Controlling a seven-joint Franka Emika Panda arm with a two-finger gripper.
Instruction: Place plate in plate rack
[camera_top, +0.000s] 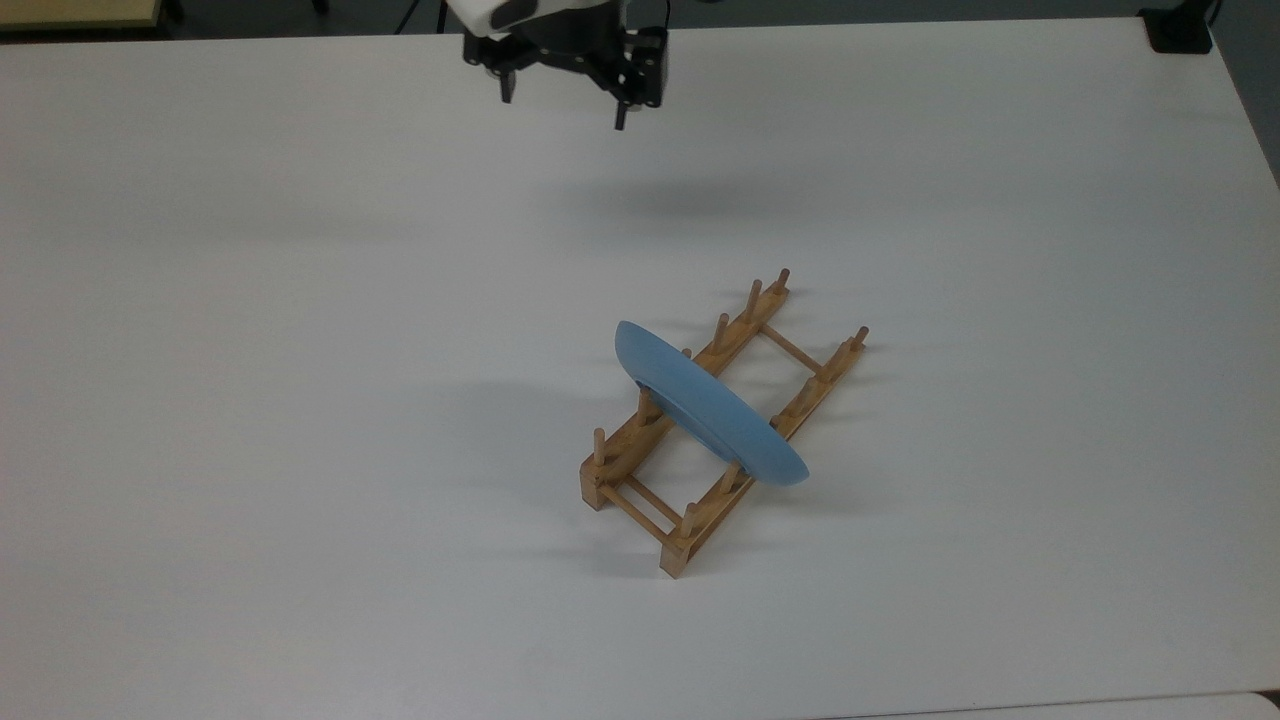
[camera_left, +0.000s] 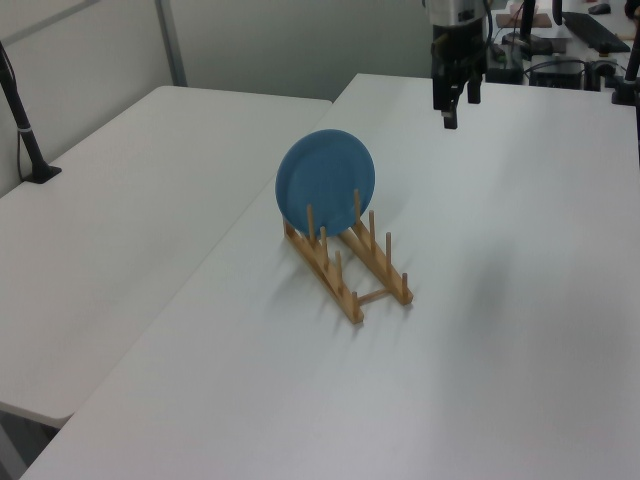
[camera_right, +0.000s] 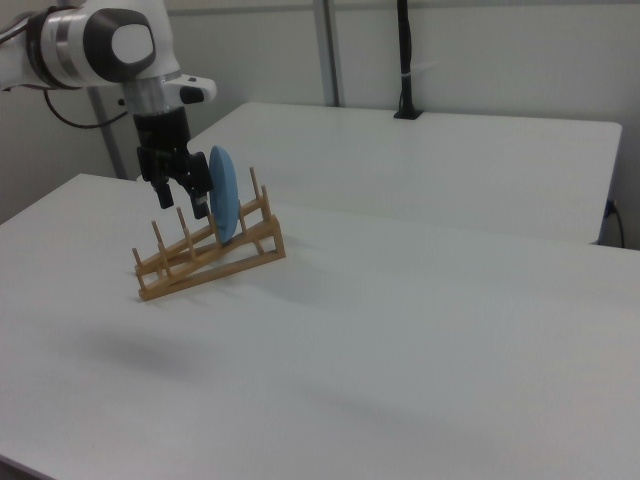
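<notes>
The light-blue plate (camera_top: 712, 408) stands on edge in the wooden plate rack (camera_top: 622, 462), held between pegs near its middle and leaning slightly. In the left view the plate (camera_left: 325, 180) faces the camera above the rack (camera_left: 350, 282). My gripper (camera_top: 562, 104) hangs open and empty above the table, far from the rack toward the top view's upper left. In the left view the gripper (camera_left: 447, 108) is behind the rack and to its right. In the right view the gripper (camera_right: 180, 200) shows just left of the plate (camera_right: 222, 195), above the left part of the rack (camera_right: 212, 262).
The rack sits on a wide white table (camera_top: 300, 400). A second white table (camera_left: 120, 200) adjoins it, with a black clamped post (camera_left: 20, 115) at its edge. A small black object (camera_top: 1180, 30) lies at the top view's upper right corner.
</notes>
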